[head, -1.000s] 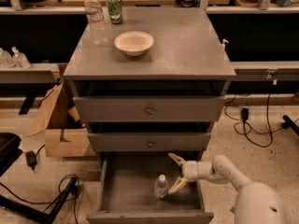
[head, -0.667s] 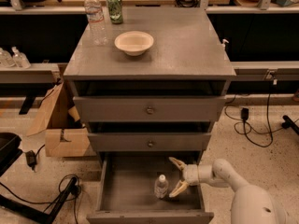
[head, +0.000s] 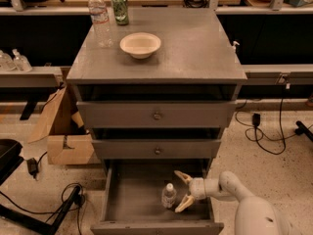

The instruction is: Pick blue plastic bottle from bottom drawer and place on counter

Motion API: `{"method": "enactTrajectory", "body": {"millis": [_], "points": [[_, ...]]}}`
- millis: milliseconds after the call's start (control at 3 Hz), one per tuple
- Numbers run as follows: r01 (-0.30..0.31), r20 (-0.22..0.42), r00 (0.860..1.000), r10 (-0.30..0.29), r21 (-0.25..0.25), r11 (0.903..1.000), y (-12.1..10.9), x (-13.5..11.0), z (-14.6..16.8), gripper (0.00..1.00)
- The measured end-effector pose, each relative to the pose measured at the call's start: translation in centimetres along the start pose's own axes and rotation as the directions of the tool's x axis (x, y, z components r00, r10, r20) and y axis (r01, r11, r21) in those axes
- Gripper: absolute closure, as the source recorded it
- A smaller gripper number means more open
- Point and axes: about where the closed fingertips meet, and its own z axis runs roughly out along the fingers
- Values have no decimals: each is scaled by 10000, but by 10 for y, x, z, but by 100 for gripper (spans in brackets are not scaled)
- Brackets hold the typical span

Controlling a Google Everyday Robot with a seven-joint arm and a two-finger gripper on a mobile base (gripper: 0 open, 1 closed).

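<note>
The blue plastic bottle (head: 169, 196), small and clear with a white cap, stands upright on the floor of the open bottom drawer (head: 132, 199), right of its middle. My gripper (head: 183, 191) is inside the drawer just to the right of the bottle, its two tan fingers spread wide apart, one above and one below the bottle's height, not touching it. The white arm comes in from the lower right. The counter (head: 195, 48) is the grey top of the cabinet above.
On the counter stand a taller clear bottle with a red-white label (head: 100, 18), a green can (head: 120, 9) and a cream bowl (head: 140, 45). Two knobbed drawers (head: 156, 115) are shut above. A cardboard box (head: 63, 131) and cables lie on the floor at left.
The gripper has shifted slightly left toward the bottle, staying open. The bottle has not moved.
</note>
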Motion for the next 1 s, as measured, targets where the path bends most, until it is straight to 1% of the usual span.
{"method": "enactTrajectory", "body": {"millis": [333, 667, 1000], "points": [[-158, 245, 9996, 162, -161, 9997, 5, 7, 13, 0], [-286, 640, 9974, 317, -487, 9984, 10, 12, 28, 22], [-300, 826, 9959, 357, -698, 9971, 13, 12, 35, 43]]}}
